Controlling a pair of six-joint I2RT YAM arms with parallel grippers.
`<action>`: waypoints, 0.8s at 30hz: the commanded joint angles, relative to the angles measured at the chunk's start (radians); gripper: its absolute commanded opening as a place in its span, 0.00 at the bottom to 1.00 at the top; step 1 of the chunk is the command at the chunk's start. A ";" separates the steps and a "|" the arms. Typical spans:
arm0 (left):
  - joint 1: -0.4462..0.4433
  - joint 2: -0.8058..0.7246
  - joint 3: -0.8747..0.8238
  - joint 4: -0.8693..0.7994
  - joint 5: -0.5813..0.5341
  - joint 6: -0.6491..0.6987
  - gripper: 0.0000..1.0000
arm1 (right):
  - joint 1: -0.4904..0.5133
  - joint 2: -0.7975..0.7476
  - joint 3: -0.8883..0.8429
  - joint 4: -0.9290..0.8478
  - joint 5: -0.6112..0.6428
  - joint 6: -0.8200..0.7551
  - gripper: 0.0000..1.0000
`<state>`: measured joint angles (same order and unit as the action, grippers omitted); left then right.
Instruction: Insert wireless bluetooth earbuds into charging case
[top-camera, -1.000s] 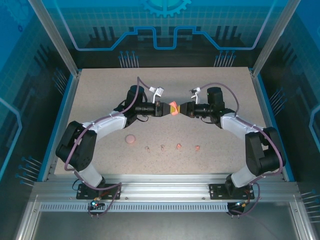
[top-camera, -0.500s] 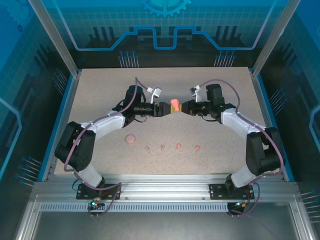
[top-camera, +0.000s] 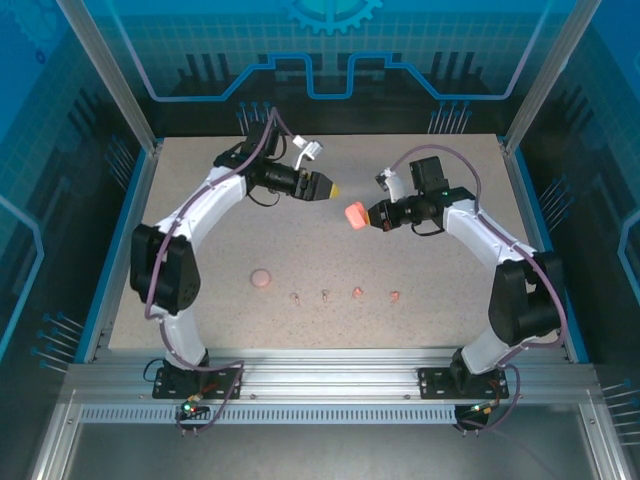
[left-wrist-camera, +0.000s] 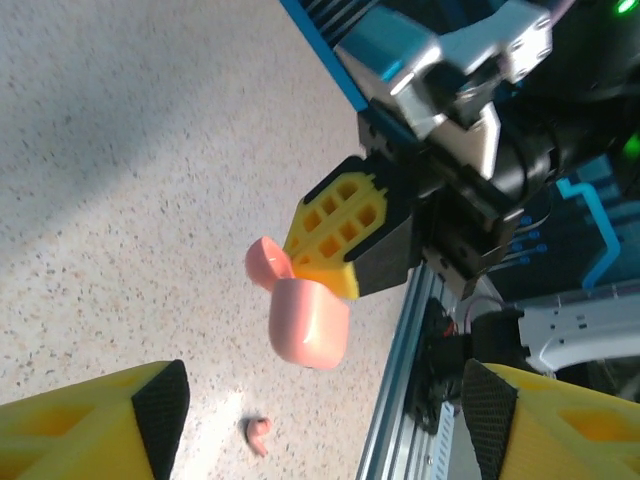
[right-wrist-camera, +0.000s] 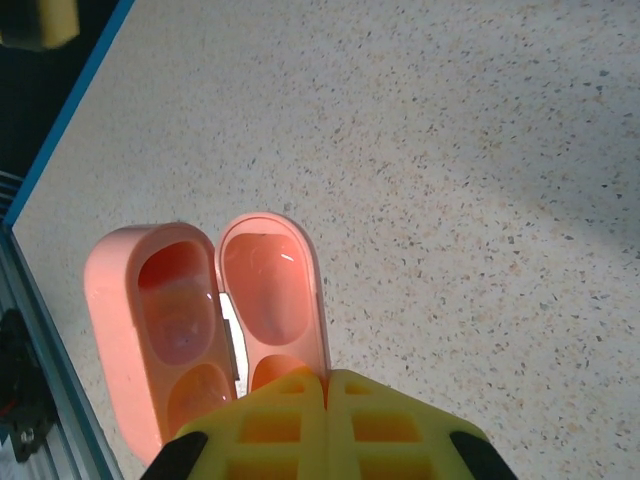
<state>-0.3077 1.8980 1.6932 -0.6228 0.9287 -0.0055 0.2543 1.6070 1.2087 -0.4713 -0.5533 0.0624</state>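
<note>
An open pink charging case (top-camera: 353, 215) hangs above the table's middle. My right gripper (top-camera: 372, 214) is shut on the rim of one of its halves (right-wrist-camera: 270, 290); the other half (right-wrist-camera: 160, 310) swings free beside it, and both hollows are empty. My left gripper (top-camera: 330, 188) is open and apart from the case, up and to the left of it. In the left wrist view the case (left-wrist-camera: 308, 320) hangs from the right gripper's yellow finger (left-wrist-camera: 335, 235). The earbuds lie in a row on the table: two thin pale ones (top-camera: 295, 297) (top-camera: 326, 294) and two salmon nubs (top-camera: 358, 292) (top-camera: 396, 295).
A second, round pink case (top-camera: 261, 279) lies shut on the table left of the earbud row. One earbud (left-wrist-camera: 258, 435) lies near the blue-edged rail (left-wrist-camera: 400, 340) in the left wrist view. Blue frame edges border the speckled tabletop (top-camera: 200, 320).
My left gripper has let go of the case, opened and drawn back up and to the left. The right gripper has kept the case, which now hangs open, and moved slightly to the right.
</note>
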 joint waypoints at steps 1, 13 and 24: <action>0.002 0.081 0.094 -0.283 0.092 0.159 0.72 | -0.003 0.010 0.037 -0.070 -0.043 -0.088 0.00; -0.082 0.219 0.228 -0.429 0.155 0.248 0.55 | 0.042 0.050 0.058 -0.065 -0.036 -0.088 0.00; -0.095 0.236 0.229 -0.450 0.158 0.265 0.51 | 0.048 0.044 0.065 -0.057 -0.044 -0.080 0.00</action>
<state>-0.3939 2.1258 1.8954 -1.0420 1.0454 0.2363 0.2882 1.6451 1.2411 -0.5304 -0.5690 -0.0090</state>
